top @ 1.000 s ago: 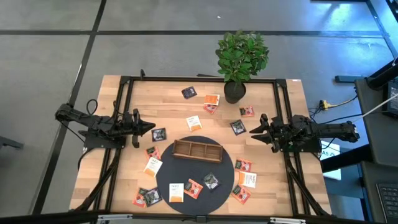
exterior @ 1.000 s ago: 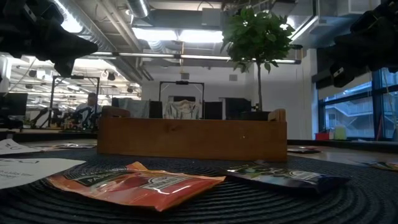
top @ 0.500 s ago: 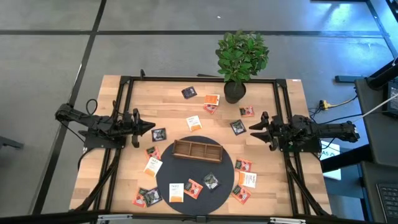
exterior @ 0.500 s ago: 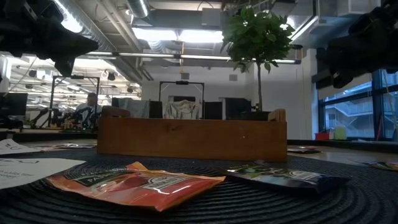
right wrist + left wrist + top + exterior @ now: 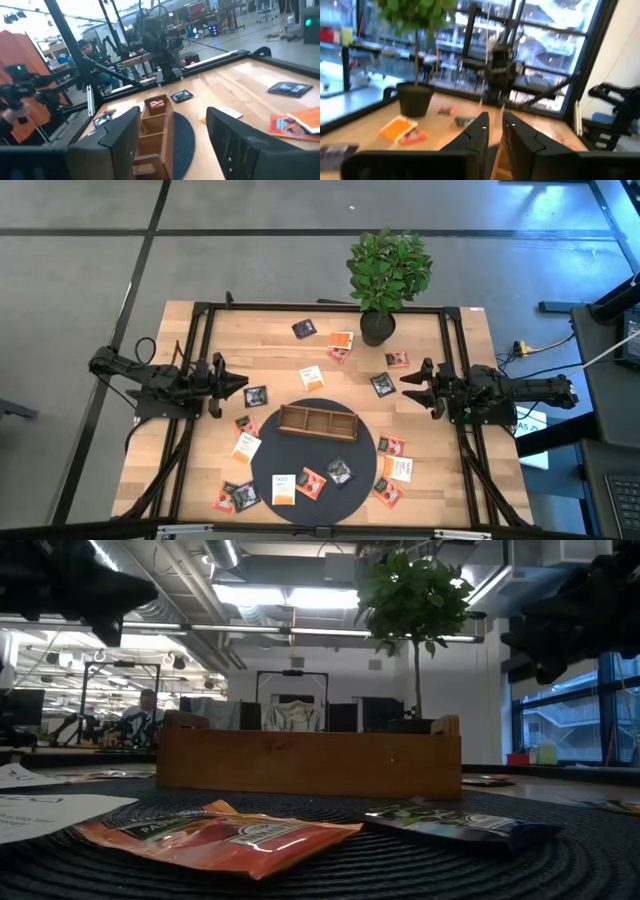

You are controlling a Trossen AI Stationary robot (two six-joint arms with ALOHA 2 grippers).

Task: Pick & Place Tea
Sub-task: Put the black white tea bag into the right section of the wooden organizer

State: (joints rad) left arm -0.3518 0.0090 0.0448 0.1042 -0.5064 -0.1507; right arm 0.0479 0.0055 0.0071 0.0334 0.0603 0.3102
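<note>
Several small tea sachets in orange, white, red and dark grey lie flat across the table and on the round dark mat, for instance a dark one near my left gripper and another near my right. The brown wooden tray stands on the mat's far part. My left gripper hovers over the table's left side with only a narrow gap between its fingers. My right gripper hovers over the right side, fingers partly open. Both point at the tray and hold nothing.
A potted plant stands at the table's far edge, right of the middle. Black frame rails run along the table's left and right sides. In the low view, a red-orange sachet and a dark one lie on the mat before the tray.
My right gripper has drifted slightly toward the table's far edge. In the low view my left gripper has risen a little and levelled. No sachet and not the tray has moved.
</note>
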